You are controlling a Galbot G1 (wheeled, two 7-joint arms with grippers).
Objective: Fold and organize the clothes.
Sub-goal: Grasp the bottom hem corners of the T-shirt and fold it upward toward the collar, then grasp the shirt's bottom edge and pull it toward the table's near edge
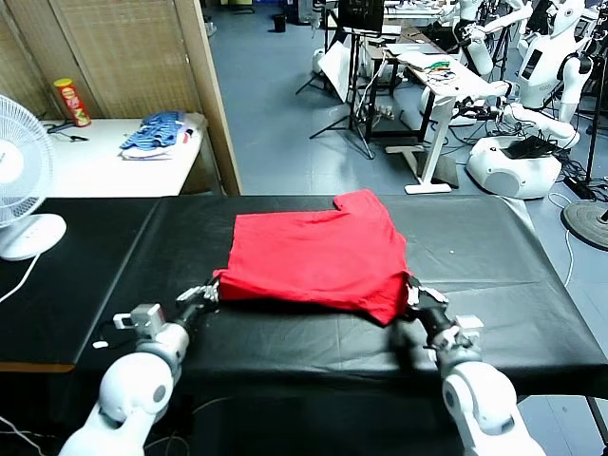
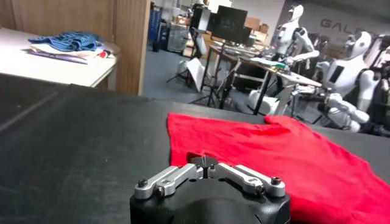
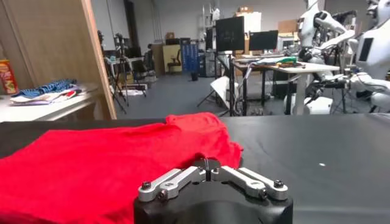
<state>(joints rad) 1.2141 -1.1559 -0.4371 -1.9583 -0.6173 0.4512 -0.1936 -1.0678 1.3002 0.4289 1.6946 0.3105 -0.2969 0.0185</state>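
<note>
Where the black table (image 1: 494, 285) runs left to right before the robot, the red T-shirt (image 1: 318, 256) lies near its middle with its near edge held up off the table, plain side up, with one short sleeve (image 1: 359, 201) projecting toward the far edge. The garment appears already folded in part: its outline is roughly rectangular, and its near right corner droops toward the near edge.

The left gripper (image 1: 215, 289) is raised above the table at the near left corner of the T-shirt, its fingers pressed together and pinching the hem there. In the left wrist view the fingertips (image 2: 206, 162) meet on the red edge.

The right gripper (image 1: 411, 294) sits at the near right corner of the T-shirt, likewise closed, with its tips meeting on the fabric edge (image 3: 207, 163).

On the white side table (image 1: 104, 166) to the far left rest a blue striped pile of clothes (image 1: 157, 133) and a red canister (image 1: 71, 102). A white fan (image 1: 21, 180) stands at the left edge.
</note>
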